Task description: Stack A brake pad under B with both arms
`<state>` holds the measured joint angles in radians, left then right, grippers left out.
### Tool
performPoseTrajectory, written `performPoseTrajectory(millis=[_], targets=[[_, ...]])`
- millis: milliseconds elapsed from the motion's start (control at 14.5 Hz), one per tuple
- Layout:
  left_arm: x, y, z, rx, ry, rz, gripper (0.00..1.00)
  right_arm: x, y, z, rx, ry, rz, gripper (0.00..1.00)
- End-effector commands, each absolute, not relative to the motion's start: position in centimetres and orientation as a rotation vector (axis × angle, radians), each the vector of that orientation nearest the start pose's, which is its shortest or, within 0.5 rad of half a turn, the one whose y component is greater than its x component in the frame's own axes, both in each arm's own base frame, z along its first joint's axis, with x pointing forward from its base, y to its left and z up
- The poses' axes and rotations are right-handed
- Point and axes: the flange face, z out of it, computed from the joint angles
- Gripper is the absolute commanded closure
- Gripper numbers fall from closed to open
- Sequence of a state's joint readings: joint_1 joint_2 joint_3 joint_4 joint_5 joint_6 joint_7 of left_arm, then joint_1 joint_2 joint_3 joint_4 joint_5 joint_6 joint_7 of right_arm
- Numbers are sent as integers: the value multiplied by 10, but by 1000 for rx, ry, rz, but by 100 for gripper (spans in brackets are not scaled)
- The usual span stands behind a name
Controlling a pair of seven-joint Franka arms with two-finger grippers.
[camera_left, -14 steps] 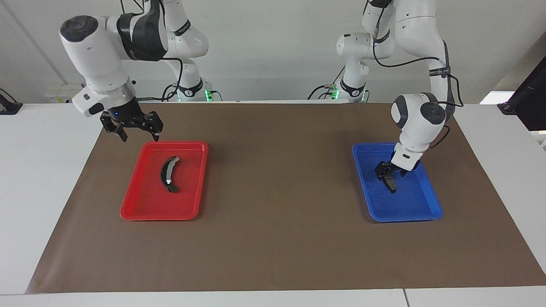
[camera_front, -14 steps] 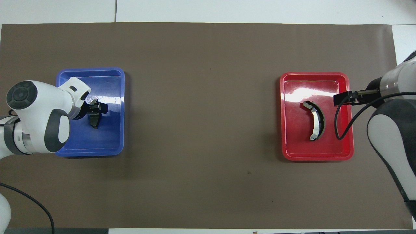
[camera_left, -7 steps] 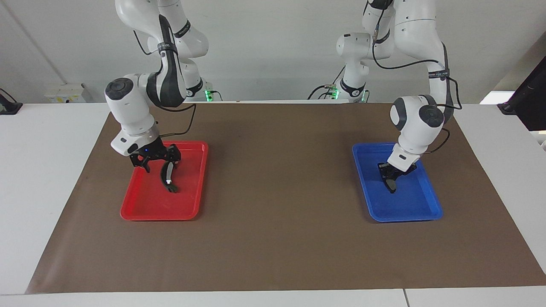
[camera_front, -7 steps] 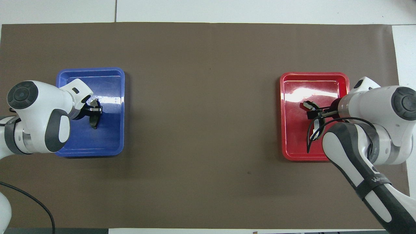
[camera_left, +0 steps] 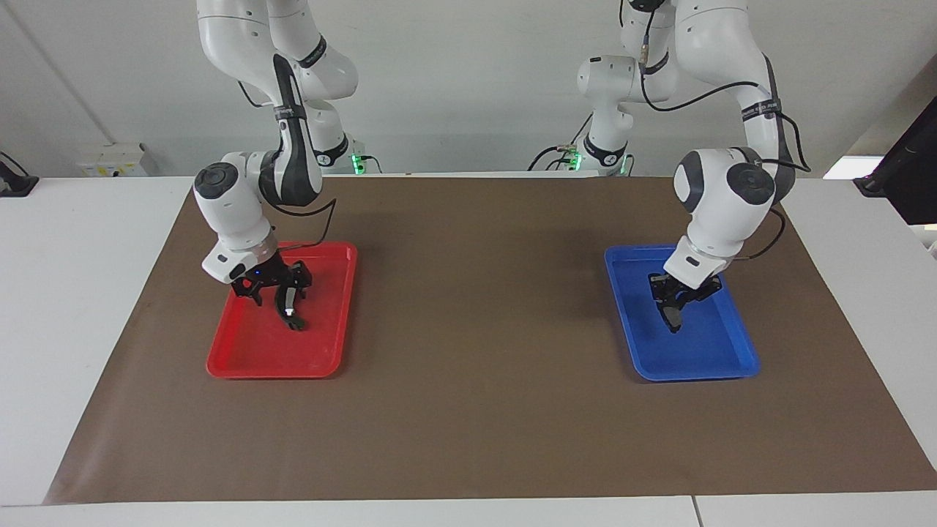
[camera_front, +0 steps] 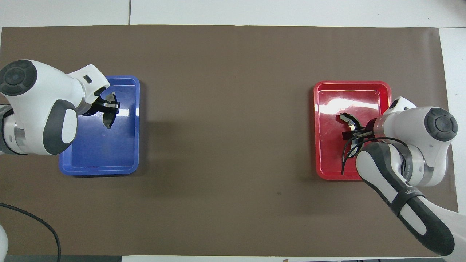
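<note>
The short dark brake pad A [camera_left: 672,319] hangs from my left gripper [camera_left: 673,301], which is shut on it a little above the blue tray [camera_left: 695,375]. In the overhead view the pad [camera_front: 108,120] and the left gripper [camera_front: 108,108] are over the part of the blue tray [camera_front: 98,171] farther from the robots. The crescent piece B [camera_left: 291,312] with its pale strip lies in the red tray [camera_left: 271,372]. My right gripper [camera_left: 280,291] is low in that tray, open, astride B's middle. In the overhead view the right gripper [camera_front: 355,131] covers only the middle of B [camera_front: 346,118].
Both trays sit on a brown mat [camera_left: 476,351], the red one toward the right arm's end and the blue one toward the left arm's end. A wide stretch of bare mat [camera_front: 225,127] lies between them. A black cable [camera_front: 32,222] trails by the left arm.
My right gripper has come down from beside the red tray's corner onto B. My left gripper has closed on pad A and raised it slightly off the blue tray.
</note>
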<state>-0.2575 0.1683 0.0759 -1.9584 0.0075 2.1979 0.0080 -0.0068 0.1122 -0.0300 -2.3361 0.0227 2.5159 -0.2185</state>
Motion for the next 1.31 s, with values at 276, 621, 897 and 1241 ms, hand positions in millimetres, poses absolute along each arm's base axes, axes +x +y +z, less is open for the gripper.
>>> performPoseTrajectory(millis=[276,621,897,1241], targets=[[541,-311,371,-3178,133,-211,99,519,-21,294,-3115,-247,-93,70],[538,-392,337,-3236,84,-246,99,535,-15,318,-3110,-250,-69,100],[528,-418,314,-3258,4,-228,99,565,5,371,-3104,-195,4,100],[507,-439,307,-3257,43,-214,84,586,84,399,-3105,-153,31,100]])
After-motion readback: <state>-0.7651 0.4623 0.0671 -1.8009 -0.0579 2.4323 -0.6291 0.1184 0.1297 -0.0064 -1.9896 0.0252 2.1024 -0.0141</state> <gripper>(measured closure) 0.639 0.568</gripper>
